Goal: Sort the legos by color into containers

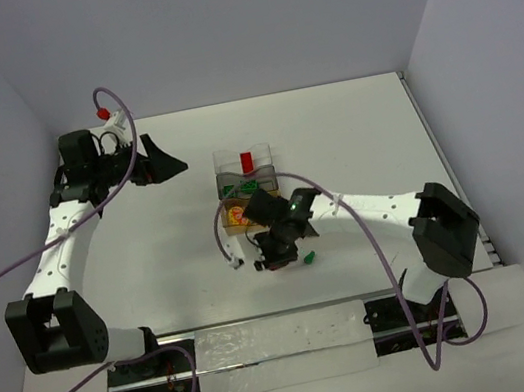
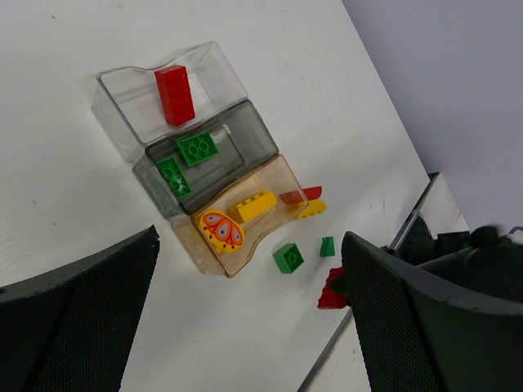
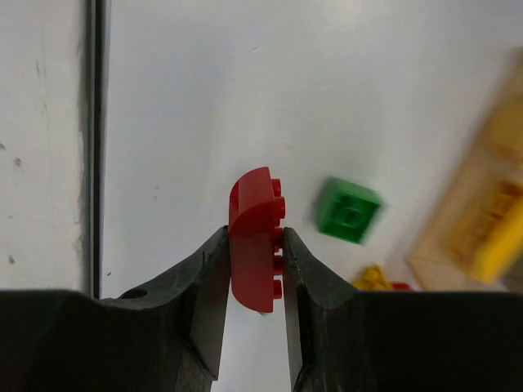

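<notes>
My right gripper (image 3: 254,245) is shut on a red curved lego (image 3: 252,202) and holds it edge-on over the table, near the front edge (image 1: 274,253). Three containers stand in a row. The clear one (image 2: 122,90) holds a red brick (image 2: 174,94). The smoky grey one (image 2: 253,139) holds two green bricks (image 2: 196,147). The amber one (image 2: 278,175) holds a yellow brick (image 2: 251,206) and a yellow butterfly piece (image 2: 221,230). A green brick (image 2: 288,257), a small green piece (image 2: 327,246) and a red-and-yellow stack (image 2: 309,202) lie loose beside the amber one. My left gripper (image 1: 170,161) is open and empty, far left of the containers.
A dark rail (image 3: 96,122) runs along the table's front edge near my right gripper. The green brick (image 3: 349,211) lies beyond the held lego. The right table edge (image 2: 409,220) and arm base lie beyond the loose pieces.
</notes>
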Tool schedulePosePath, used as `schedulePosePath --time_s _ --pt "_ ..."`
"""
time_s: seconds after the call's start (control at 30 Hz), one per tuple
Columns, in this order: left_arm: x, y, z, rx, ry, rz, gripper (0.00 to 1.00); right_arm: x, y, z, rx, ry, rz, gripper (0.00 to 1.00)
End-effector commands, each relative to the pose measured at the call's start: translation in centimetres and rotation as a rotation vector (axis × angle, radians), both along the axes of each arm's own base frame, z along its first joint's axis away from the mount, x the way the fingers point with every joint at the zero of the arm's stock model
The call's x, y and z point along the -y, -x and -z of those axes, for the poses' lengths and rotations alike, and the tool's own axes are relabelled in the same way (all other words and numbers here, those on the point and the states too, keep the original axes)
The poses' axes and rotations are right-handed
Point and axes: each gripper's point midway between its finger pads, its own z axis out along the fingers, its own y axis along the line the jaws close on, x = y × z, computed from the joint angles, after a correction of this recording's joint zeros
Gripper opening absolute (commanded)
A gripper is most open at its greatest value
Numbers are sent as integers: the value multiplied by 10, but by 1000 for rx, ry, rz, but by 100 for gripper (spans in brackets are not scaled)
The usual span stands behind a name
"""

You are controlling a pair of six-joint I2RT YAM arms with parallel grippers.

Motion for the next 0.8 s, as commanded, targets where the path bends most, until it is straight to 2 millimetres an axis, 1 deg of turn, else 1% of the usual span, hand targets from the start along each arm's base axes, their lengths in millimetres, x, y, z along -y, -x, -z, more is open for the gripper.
schedulePosePath --time_s 0.0,0.03,0.07,0.1,0.13,0.17,0.2,0.27,0.3,0.37,0.43,0.5,0.67,0.77 --pt "-5 -4 -42 127 29 -1 99 -23 -65 -113 53 -292 187 0" --pt "-5 -5 -43 130 29 -3 99 -28 -70 -128 77 -324 185 0" --pt "-5 -7 -46 140 27 0 99 -24 -101 -141 104 -341 254 0" --pt "-6 -8 -48 145 24 -1 99 -22 -116 -143 114 -339 289 0" --pt "-7 -11 -49 148 14 -10 99 -20 -138 -137 117 -319 332 0" --pt "-9 -14 -50 154 7 -21 99 -18 -157 -137 131 -317 372 0" --pt "-11 -16 -52 161 0 -35 99 -15 -175 -140 152 -326 408 0" --pt "-12 -18 -54 168 2 -42 99 -14 -197 -130 149 -311 451 0" --pt "-11 -18 -54 169 6 -39 99 -11 -209 -130 158 -317 471 0" --pt "-11 -19 -55 167 14 -38 99 -10 -223 -123 162 -314 489 0" --pt "-10 -19 -54 162 23 -35 99 -6 -240 -119 181 -316 513 0" --pt "-9 -19 -53 156 29 -35 99 -4 -252 -113 196 -312 528 0" --pt "-8 -19 -52 148 40 -27 99 -3 -269 -99 203 -303 549 0" --pt "-8 -18 -50 148 37 -25 99 -3 -276 -95 221 -299 550 0"
